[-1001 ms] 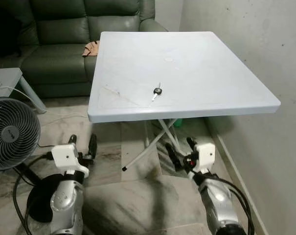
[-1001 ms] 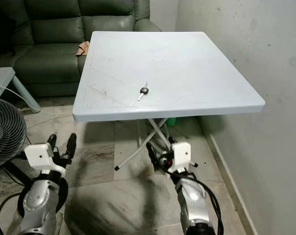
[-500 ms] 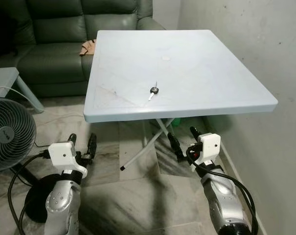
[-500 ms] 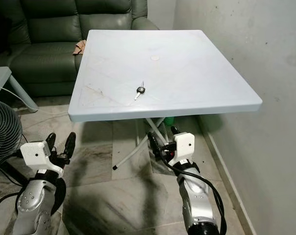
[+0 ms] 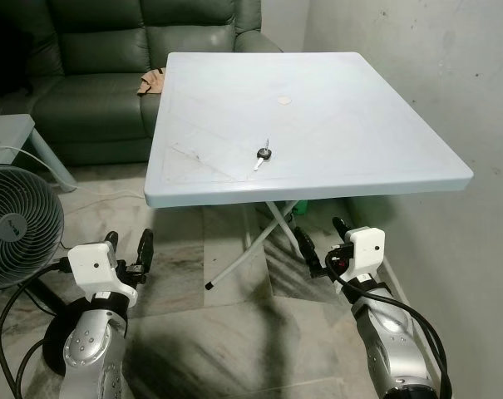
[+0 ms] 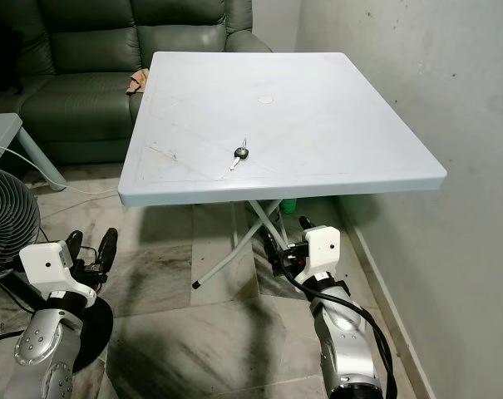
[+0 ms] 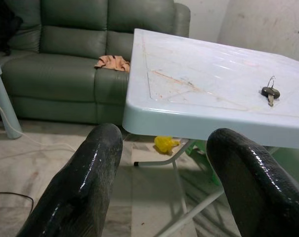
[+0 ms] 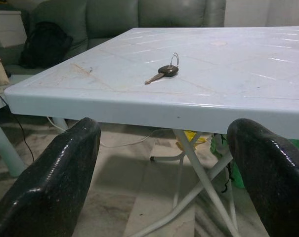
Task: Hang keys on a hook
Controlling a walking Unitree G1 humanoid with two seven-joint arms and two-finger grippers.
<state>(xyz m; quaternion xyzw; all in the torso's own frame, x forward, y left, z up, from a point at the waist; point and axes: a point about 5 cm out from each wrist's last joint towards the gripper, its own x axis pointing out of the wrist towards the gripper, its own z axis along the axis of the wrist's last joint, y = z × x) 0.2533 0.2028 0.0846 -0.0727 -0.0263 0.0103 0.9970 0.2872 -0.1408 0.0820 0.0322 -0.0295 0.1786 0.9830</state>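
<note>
The pale folding bench (image 5: pixel 376 125) is standing before the robot, with a green sofa (image 5: pixel 93 75) behind it, a fan (image 5: pixel 18 224) on the floor to the robot's left, and a plaster wall along its right. No hook is showing anywhere.

Both arms are sitting in front of the bench edge, slightly above the top. The left tool (image 5: pixel 128 253) is sitting with its fingers spread wide and holding nothing; the right tool (image 5: pixel 322 243) is likewise gaping wide and empty, pointing level over the near rim.

The key (image 5: pixel 263 155) is lying flat on the bench top, a little in from the near edge and roughly midway across it, well apart from both tools. Its long axis is running diagonally: the blade is pointing toward the near edge and slightly to the robot's left, the dark head and thin ring toward the far side.

The step in hand looks like the reach. The right tool probably needs moving forward over the bench first, then lowering over the dark head, closing across the short axis, since the flat blade offers little to pinch.
</note>
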